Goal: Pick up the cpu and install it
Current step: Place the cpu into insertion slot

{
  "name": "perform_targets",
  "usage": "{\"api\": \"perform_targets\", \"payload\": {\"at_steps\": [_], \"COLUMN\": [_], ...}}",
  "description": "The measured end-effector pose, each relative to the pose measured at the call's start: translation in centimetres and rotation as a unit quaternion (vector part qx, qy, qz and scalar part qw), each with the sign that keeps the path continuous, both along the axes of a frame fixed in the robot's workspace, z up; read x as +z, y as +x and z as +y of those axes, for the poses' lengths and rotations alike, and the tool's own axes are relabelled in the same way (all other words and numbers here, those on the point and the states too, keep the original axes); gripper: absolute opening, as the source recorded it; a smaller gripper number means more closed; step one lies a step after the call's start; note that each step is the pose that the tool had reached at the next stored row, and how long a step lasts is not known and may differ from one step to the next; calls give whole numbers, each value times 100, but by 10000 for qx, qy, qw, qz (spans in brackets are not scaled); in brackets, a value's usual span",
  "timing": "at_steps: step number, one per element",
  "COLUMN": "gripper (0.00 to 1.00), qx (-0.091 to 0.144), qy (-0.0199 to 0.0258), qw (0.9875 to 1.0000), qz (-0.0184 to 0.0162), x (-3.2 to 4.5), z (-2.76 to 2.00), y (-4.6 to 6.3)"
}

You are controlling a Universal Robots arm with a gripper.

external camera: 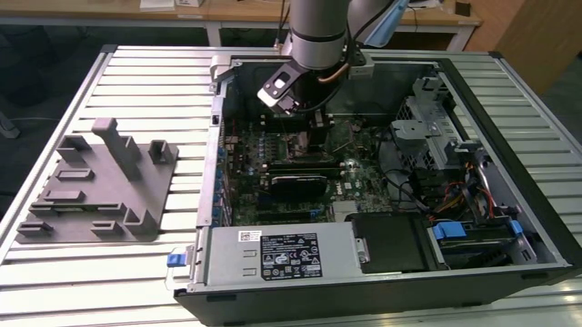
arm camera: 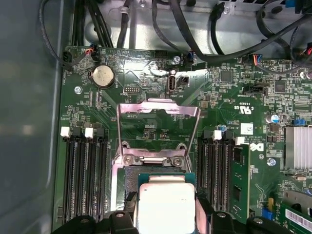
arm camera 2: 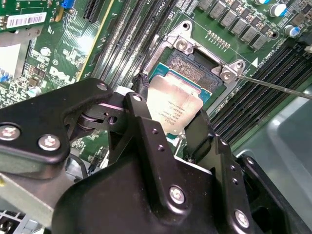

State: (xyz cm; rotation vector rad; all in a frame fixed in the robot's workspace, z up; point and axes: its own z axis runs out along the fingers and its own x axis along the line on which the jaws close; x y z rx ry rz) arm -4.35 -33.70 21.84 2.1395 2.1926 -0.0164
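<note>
In the second wrist view the black body of the hand (arm camera 2: 165, 116) covers the near part of the cpu (arm camera 2: 178, 103), and the first wrist view's edge cuts the cpu off. I can't tell whether it touches the socket (arm camera 2: 195, 64) under the hand. In the exterior view the arm (external camera: 314, 34) blocks the board (external camera: 359, 174) beneath the hand.

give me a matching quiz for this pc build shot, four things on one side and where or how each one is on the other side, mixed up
1 cpu
2 retention frame
3 coin battery
4 grey fixture

a on the slatted table, outside the pc case
b between the gripper fingers, at the socket
c swung open
d round and silvery, on the motherboard

Pairs: 1-b, 2-c, 3-d, 4-a
</note>
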Motion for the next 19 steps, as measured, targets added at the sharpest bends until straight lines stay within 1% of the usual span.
{"api": "perform_targets", "payload": {"at_steps": [12, 19], "gripper": [54, 54], "qx": [0, 0], "qy": [2, 17], "qw": [10000, 10000], "qz": [-1, 0], "x": [-35, -50], "z": [18, 32], "y": [0, 0]}}
